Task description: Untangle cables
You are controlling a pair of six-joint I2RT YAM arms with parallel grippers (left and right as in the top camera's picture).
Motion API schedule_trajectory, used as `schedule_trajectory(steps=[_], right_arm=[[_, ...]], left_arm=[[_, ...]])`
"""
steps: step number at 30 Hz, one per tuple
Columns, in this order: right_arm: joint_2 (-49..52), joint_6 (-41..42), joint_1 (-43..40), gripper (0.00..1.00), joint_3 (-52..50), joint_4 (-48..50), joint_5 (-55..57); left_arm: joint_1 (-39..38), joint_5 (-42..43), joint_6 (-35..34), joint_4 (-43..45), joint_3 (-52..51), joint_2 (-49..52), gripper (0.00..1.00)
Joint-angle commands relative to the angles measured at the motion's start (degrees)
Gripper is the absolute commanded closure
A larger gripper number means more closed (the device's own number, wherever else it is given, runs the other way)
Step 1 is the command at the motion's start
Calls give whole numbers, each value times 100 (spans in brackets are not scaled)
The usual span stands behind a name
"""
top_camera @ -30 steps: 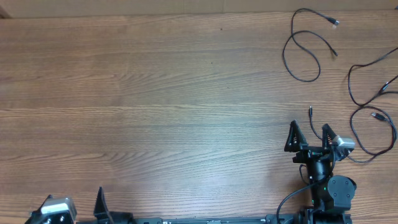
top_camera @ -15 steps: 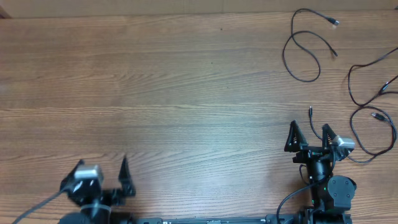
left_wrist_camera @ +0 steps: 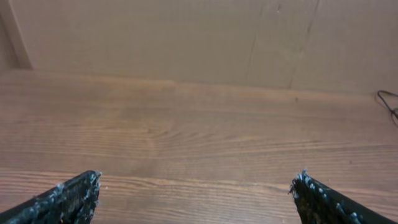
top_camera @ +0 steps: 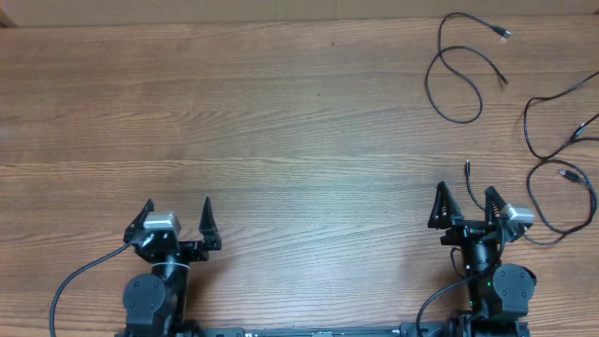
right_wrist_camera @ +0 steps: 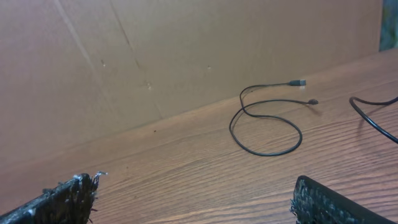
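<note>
Thin black cables lie at the table's far right in the overhead view: a looped one (top_camera: 429, 84), a second (top_camera: 529, 126) by the right edge, and a third (top_camera: 592, 201) curling below it. A thin plug end (top_camera: 466, 167) lies just ahead of my right gripper (top_camera: 465, 192), which stands open with nothing between its fingers. The right wrist view has its gripper (right_wrist_camera: 194, 183) open over bare wood, the looped cable (right_wrist_camera: 267, 154) farther off and another cable (right_wrist_camera: 373, 121) at the right. My left gripper (top_camera: 178, 206) is open at the near left, far from the cables, its fingers (left_wrist_camera: 81, 193) wide apart.
A brown cardboard wall (left_wrist_camera: 186, 37) stands along the table's far edge. The wooden table top (top_camera: 281, 122) stretches between the arms and the cables. Thick black arm cables (top_camera: 70, 281) hang at the near edge.
My left arm has swung in from the bottom left corner and now points across the table. The right arm and the cables have not moved.
</note>
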Motion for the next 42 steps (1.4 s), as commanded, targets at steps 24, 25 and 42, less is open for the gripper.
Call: schedule_trajectory(steps=[24, 25, 42], right_arm=[[-52, -20, 31, 0, -61, 15, 50], [-52, -20, 31, 0, -61, 15, 50], [-52, -20, 31, 0, -61, 15, 50]], left_arm=[[374, 413, 544, 1008, -804, -55, 0], [374, 411, 542, 1008, -804, -55, 0], [372, 450, 284, 1014, -804, -48, 0]])
